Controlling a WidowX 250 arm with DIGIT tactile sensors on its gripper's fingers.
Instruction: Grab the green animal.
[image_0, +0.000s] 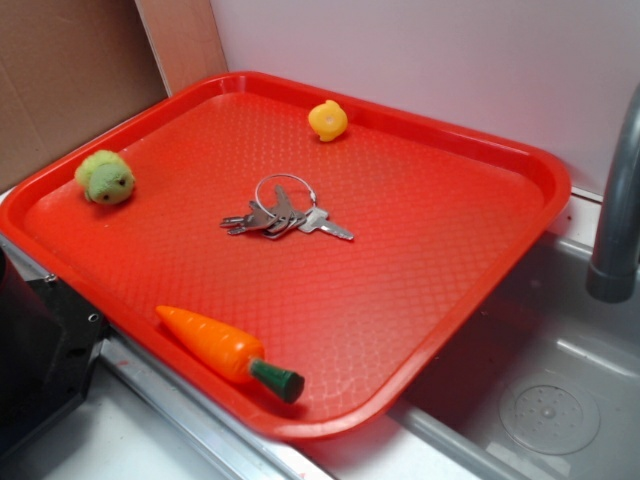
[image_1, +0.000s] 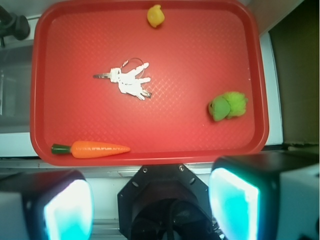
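The green animal (image_0: 105, 177) is a small fuzzy light-green ball with a tiny dark face, lying near the left rim of the red tray (image_0: 440, 300). In the wrist view the green animal (image_1: 227, 106) sits at the tray's right side. My gripper (image_1: 150, 205) is high above the tray's near edge, open, its two pale pads (image_1: 232, 202) wide apart with nothing between them. The gripper does not show in the exterior view.
On the red tray (image_1: 45, 100) also lie a bunch of keys (image_0: 283, 215), a yellow rounded toy (image_0: 327, 120) at the far rim and an orange carrot (image_0: 225, 350) at the near rim. A grey faucet (image_0: 618, 210) stands over a sink (image_0: 550, 410) on the right.
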